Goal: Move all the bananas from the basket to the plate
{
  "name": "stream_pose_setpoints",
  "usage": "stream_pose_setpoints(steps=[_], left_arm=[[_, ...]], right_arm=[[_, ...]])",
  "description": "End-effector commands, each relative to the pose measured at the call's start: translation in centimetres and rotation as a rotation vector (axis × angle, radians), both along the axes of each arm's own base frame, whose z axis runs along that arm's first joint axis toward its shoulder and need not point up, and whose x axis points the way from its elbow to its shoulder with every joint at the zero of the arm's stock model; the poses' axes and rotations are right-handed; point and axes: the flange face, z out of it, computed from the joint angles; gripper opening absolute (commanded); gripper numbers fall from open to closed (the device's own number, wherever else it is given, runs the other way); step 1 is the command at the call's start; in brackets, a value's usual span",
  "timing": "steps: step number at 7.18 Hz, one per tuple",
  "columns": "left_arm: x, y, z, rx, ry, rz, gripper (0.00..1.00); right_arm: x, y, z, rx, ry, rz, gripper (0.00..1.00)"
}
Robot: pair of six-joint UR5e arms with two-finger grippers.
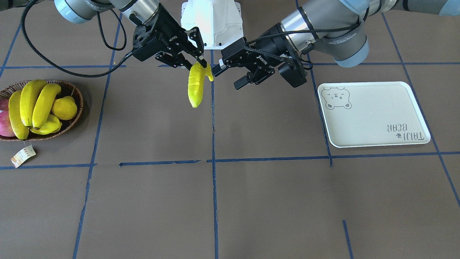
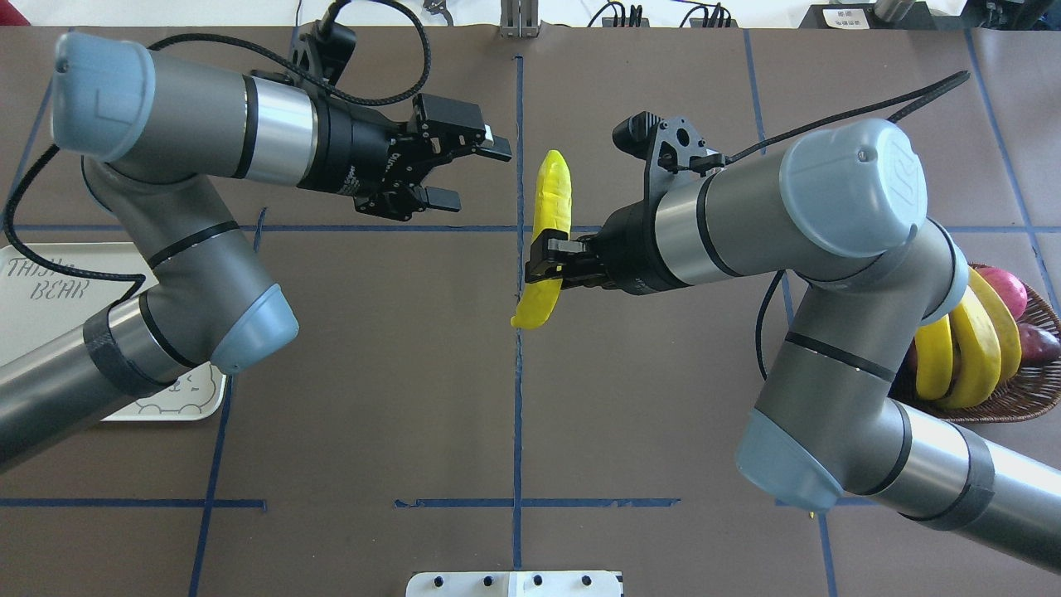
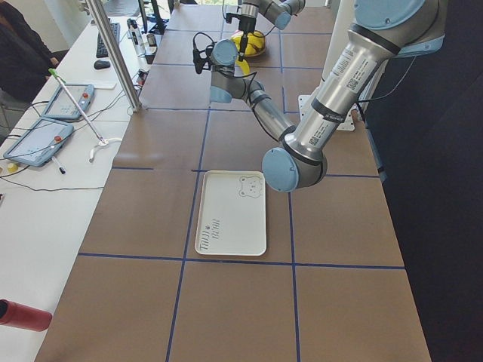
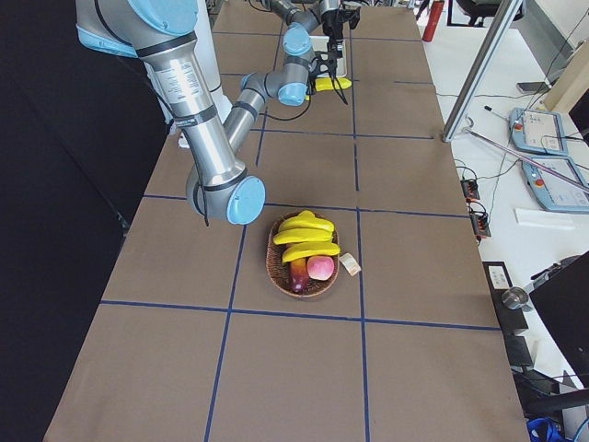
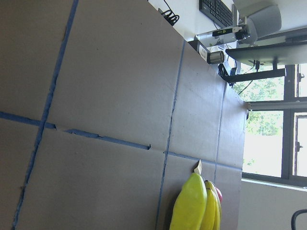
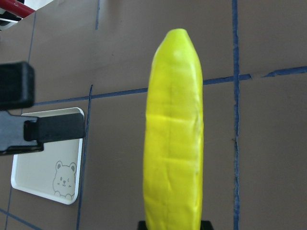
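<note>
Closest to the lens, in the right wrist view, is the banana (image 6: 175, 134), which the right pincer (image 1: 200, 64) clenches near its middle, so both ends stick out free above the middle of the tabletop. In the overhead view the left pincer (image 2: 477, 174) sits at about 10 o'clock from the fruit with its jaws spread and nothing between them, near the banana but not touching it. This looks like the start of a hand-over, and the exchange is probably where things could fail. The grip is near the centre, but a nudge from an incoming finger could swing the smooth skin round in the jaws. If the right pincer lets go before the left has closed firmly, the banana would likely fall to the tabletop and roll. If the left closes too near the right's fingers, the two pincers could knock together. In the front view the plate (image 1: 373, 115) lies bare at 3 o'clock, well apart from the fruit, so a weak hold would face a long carry. The basket (image 1: 79, 108) sits at 9 o'clock with three more bananas (image 1: 36, 104) crowded among other fruit, so later picks risk dragging a neighbour out.
</note>
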Motion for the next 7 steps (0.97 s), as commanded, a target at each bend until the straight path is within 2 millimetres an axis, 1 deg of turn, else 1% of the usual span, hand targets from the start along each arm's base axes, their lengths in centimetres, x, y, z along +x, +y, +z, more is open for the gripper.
stream_pose_setpoints(steps=[1,2,3,5,6,7], left_arm=[[1.6,0.6,0.1,0.077,-0.021,0.011,0.99],[2.1,0.9,-0.1,0.078,-0.020,0.018,0.98],[3.0,1.8,-0.4,0.081,-0.016,0.038,0.96],[4.5,2.6,-0.3,0.075,-0.016,0.042,0.96],[5.3,3.2,-0.3,0.073,-0.014,0.036,0.90],[5.4,3.2,-0.3,0.072,-0.015,0.034,0.33]], right_arm=[[-0.6,1.3,-0.6,0.040,-0.054,-0.019,0.02],[-0.8,1.4,-0.6,0.040,-0.055,-0.022,0.02],[-0.9,1.5,-0.6,0.039,-0.053,-0.025,0.02],[-1.1,1.7,-0.6,0.039,-0.053,-0.028,0.02],[-1.1,1.8,-0.6,0.040,-0.055,-0.030,0.02],[-1.1,1.8,-0.6,0.039,-0.053,-0.030,0.02]])
